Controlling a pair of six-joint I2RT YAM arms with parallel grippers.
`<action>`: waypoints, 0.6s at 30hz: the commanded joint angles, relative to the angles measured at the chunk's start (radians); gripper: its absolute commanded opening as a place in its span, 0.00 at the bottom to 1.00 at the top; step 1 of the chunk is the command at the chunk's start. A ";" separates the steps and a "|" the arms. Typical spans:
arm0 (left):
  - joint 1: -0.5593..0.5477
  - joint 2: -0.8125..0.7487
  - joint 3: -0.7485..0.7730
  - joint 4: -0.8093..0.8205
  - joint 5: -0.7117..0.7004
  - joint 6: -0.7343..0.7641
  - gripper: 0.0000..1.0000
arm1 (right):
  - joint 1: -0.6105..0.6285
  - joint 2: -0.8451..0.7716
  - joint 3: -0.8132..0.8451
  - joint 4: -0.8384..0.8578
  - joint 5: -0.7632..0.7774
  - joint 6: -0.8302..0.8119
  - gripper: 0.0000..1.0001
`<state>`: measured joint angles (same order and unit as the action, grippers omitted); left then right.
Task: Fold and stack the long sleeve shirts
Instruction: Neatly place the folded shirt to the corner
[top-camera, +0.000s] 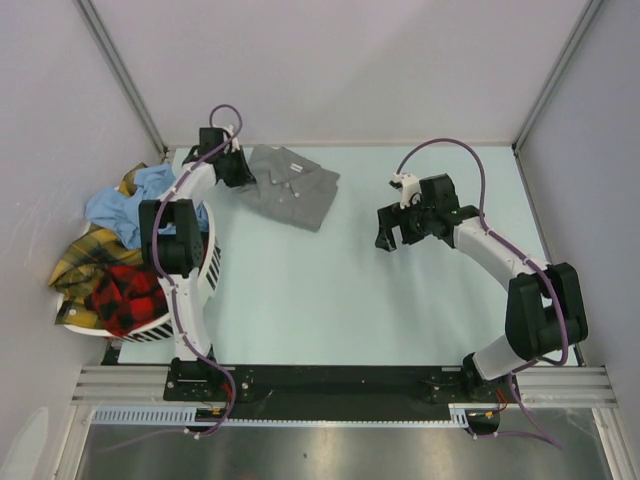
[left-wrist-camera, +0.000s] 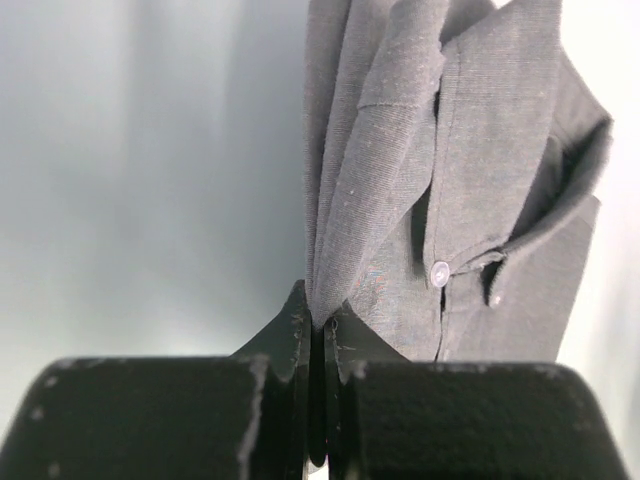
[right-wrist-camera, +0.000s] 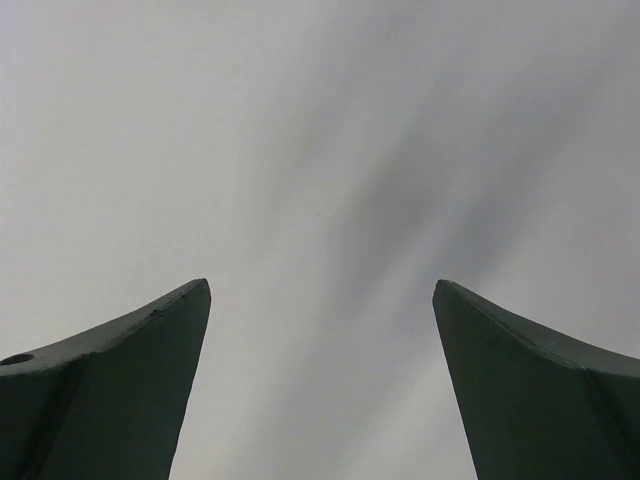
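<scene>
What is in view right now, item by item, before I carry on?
grey shirt: one, mid-grey, far side of table, left of centre
light blue shirt: one, light blue, far part of the basket heap
yellow plaid shirt: one, yellow plaid, heap's left side
red-and-black plaid shirt: one, red-black, heap's near side
basket: one, white slotted, table's left edge
table: one, pale blue-green
left fingers: two, black, shut on the grey shirt's edge
right fingers: two, dark, open, holding nothing
</scene>
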<state>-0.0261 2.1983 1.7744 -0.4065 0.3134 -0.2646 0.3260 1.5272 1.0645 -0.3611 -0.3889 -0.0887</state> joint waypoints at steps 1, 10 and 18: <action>0.044 0.008 0.074 0.084 -0.037 -0.047 0.00 | -0.028 -0.044 0.015 -0.036 -0.010 -0.025 1.00; 0.045 0.015 0.037 0.161 -0.005 -0.189 0.00 | -0.074 0.121 0.093 0.149 -0.169 0.171 0.99; 0.057 0.009 -0.026 0.159 0.036 -0.191 0.00 | -0.018 0.553 0.348 0.582 -0.324 0.788 0.81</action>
<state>0.0254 2.2189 1.7695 -0.2935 0.3008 -0.4290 0.2588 1.9724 1.3109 -0.0402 -0.6285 0.3691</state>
